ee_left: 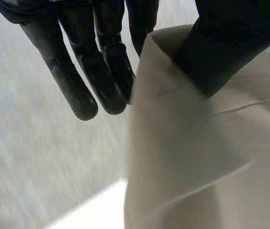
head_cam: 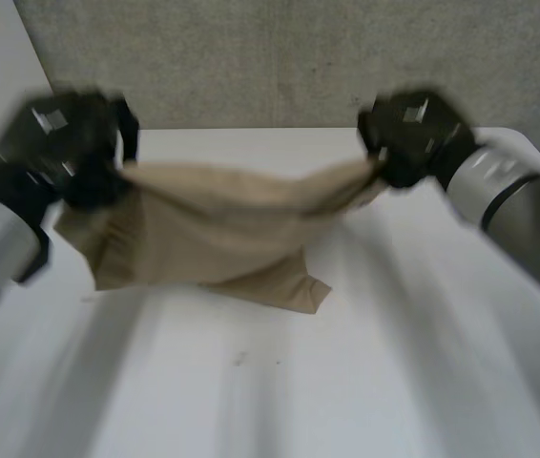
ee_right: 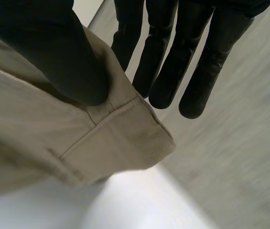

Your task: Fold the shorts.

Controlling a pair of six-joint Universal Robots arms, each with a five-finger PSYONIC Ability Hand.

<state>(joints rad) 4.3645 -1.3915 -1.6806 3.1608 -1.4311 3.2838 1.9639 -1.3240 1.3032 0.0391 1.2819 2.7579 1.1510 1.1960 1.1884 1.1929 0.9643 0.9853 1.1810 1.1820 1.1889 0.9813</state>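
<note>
Slackly, shorts (head_cam: 215, 234) in both robot hands (head_cam: 77, 157) (head_cam: 411, 135)

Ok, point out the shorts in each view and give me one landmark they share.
Head view: the shorts hang stretched between the left hand and the right hand, over the white table.
Left wrist view: the shorts are pinched under the left hand's thumb, beside its straight fingers.
Right wrist view: the shorts are pinched under the right hand's thumb, hemmed corner near its fingertips.
Shared landmark: the white table, below the cloth in every view.
</note>
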